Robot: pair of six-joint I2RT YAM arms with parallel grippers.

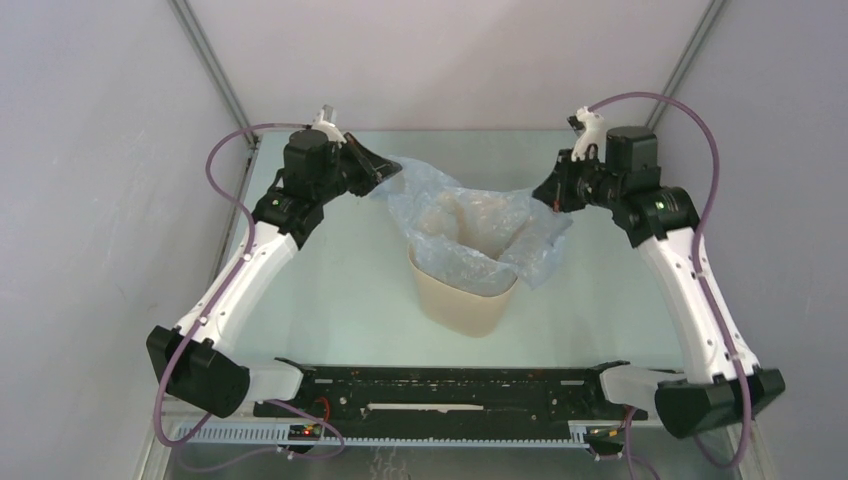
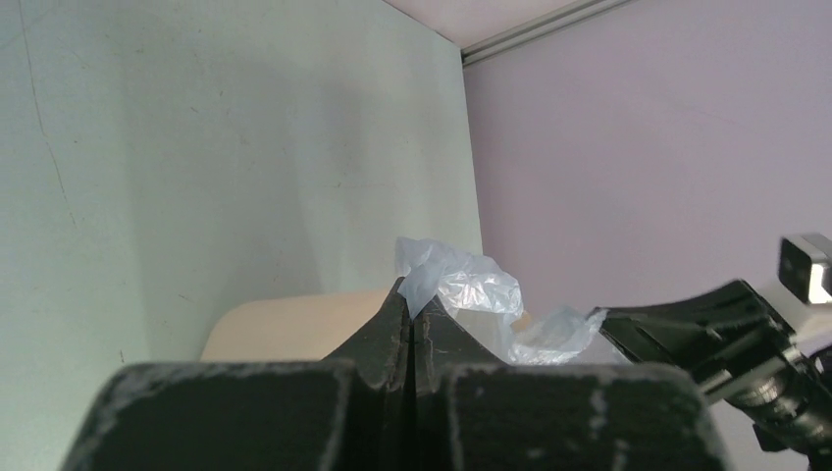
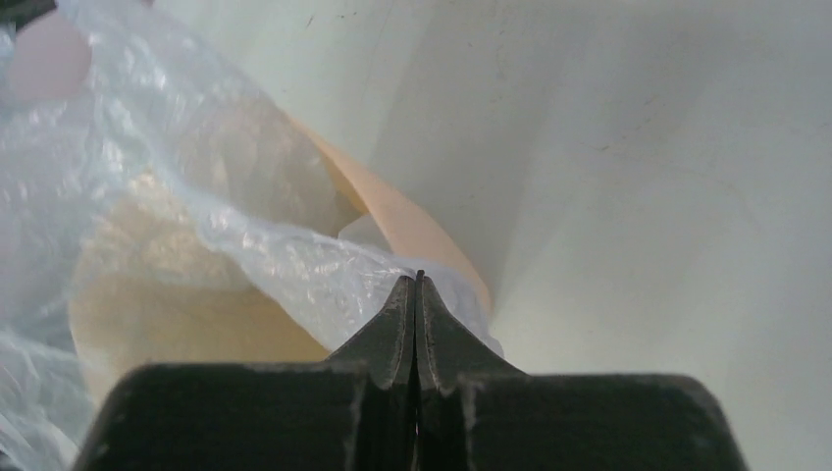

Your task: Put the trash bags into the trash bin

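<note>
While both arms reach inward over the pale green table (image 1: 330, 290), the trash bag (image 1: 470, 225) hangs stretched between them above the trash bin (image 1: 462, 305). The bin stands upright near the middle of the table.

The left gripper (image 2: 410, 294) has its jaws pressed together, with a corner of the film pinched at the tips (the left wrist view shows no gap between the fingers). The right gripper (image 3: 419, 283) is likewise clamped tight on the opposite edge of the film.

The bag's middle sags into the bin's mouth, and the tan inner wall shows through the translucent film. One fold drapes over the bin's right rim and hangs outside it. A further portion bunches above the far rim, toward the left gripper. The bin's near wall is uncovered.

Surroundings:
- A purple cable (image 1: 215, 165) loops from each wrist down to its arm base.
- A black rail (image 1: 450, 385) lies across the near edge between the two bases.
- Grey walls (image 1: 90, 150) enclose the table, with aluminium posts (image 1: 210, 55) at the far corners.
- In the left wrist view, the right arm's black gripper body appears beyond the bag.
</note>
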